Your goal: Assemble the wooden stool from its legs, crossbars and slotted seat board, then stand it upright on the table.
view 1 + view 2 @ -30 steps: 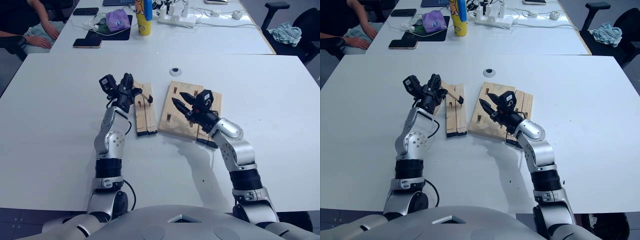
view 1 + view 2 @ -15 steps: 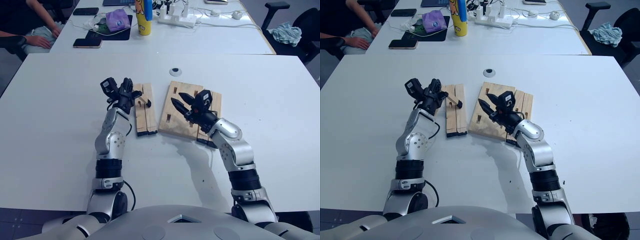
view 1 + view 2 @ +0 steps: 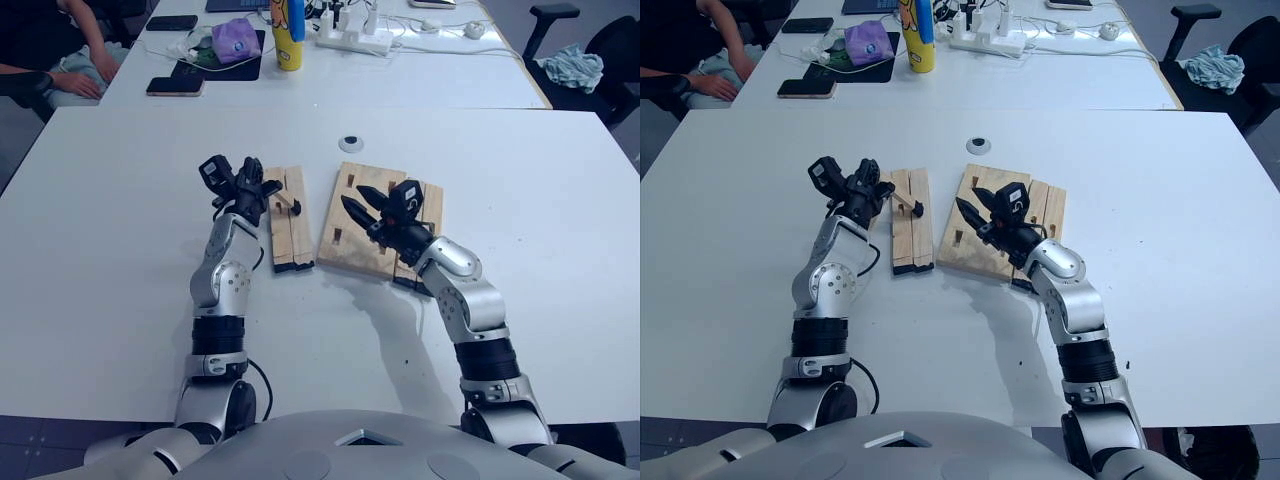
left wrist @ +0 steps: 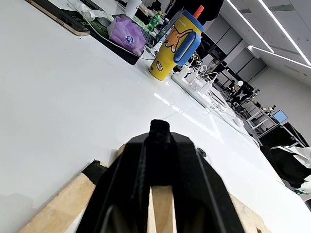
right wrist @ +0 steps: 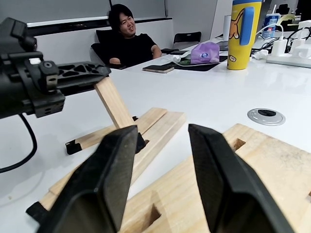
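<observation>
Start at the left gripper (image 4: 159, 133): clenched on one wooden crossbar (image 5: 112, 102), gripped at the upper end and held tilted, with the black-capped lower end at, or just above, the pair of legs (image 3: 292, 240) lying flat side by side directly beneath. Move across to the right gripper (image 5: 160, 141): jaws only partly open, grasping nothing, hovering low over the slotted seat board (image 3: 355, 250) and pointing toward the left gripper's side. Note the seat board lying flat on the bench (image 3: 120, 230) directly under the right gripper, just beside the pair of legs, with the visible slots (image 5: 153, 213) empty. Look behind the right gripper, under its wrist, for further wooden pieces (image 3: 430, 200) lying along the seat board's edge on the side away from the left gripper; treat as crossbars or legs, not distinguishable here. Judge progress as early: no leg seated in a slot, no crossbar fitted, no joint made anywhere in view, one crossbar lifted as the only part off the bench. Count as outstanding: seating every leg in the seat board, fitting the crossbars between the legs, then turning the stool over and standing it upright. Expect the raised crossbar to go into a slot in the leg beneath it.
</observation>
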Controlling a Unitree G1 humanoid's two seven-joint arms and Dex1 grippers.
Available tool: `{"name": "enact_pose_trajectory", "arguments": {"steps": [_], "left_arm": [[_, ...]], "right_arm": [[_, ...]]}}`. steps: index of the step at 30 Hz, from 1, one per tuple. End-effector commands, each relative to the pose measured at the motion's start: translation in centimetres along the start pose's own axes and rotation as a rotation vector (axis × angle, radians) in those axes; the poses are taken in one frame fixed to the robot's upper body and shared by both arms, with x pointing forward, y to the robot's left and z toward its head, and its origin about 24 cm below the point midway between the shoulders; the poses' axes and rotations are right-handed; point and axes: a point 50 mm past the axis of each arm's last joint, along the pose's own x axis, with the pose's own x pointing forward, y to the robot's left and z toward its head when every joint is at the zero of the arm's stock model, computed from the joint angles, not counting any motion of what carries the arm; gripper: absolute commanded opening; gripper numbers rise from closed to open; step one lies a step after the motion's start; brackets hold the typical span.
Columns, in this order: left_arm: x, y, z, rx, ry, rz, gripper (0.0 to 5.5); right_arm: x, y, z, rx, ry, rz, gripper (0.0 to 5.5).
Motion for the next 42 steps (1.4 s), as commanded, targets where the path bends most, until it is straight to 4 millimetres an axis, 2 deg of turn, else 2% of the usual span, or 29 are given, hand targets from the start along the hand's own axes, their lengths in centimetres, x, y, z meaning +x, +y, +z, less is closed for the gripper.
{"name": "enact_pose_trajectory", "arguments": {"steps": [1, 10, 13, 22, 33, 39, 42], "left_arm": [[0.0, 0.3, -2.0, 0.012, 0.086, 0.05, 0.44], [0.6, 0.5, -1.6, 0.126, 0.087, 0.095, 0.44], [0.6, 0.3, -1.5, 0.153, 0.081, 0.088, 0.44], [0.6, -0.7, -2.3, 0.196, 0.123, 0.065, 0.44], [0.6, -1.6, -3.0, 0.189, 0.166, 0.054, 0.44], [0.3, -2.5, -3.1, 0.203, 0.187, 0.02, 0.44], [0.1, -2.6, -3.2, 0.275, 0.194, 0.0, 0.44]], "right_arm": [[0.3, 0.2, 0.5, -0.001, -0.018, -0.003, 1.94], [0.3, 0.8, 0.1, -0.042, 0.008, 0.025, 1.94], [0.3, 1.6, -1.0, -0.129, 0.08, 0.079, 1.94], [0.4, 3.8, -4.0, -0.223, 0.257, 0.198, 1.94], [0.4, 5.7, -6.4, -0.303, 0.45, 0.318, 1.94], [0.5, 6.4, -6.8, -0.348, 0.497, 0.343, 1.94], [0.7, 6.3, -6.7, -0.348, 0.507, 0.311, 1.94]]}}
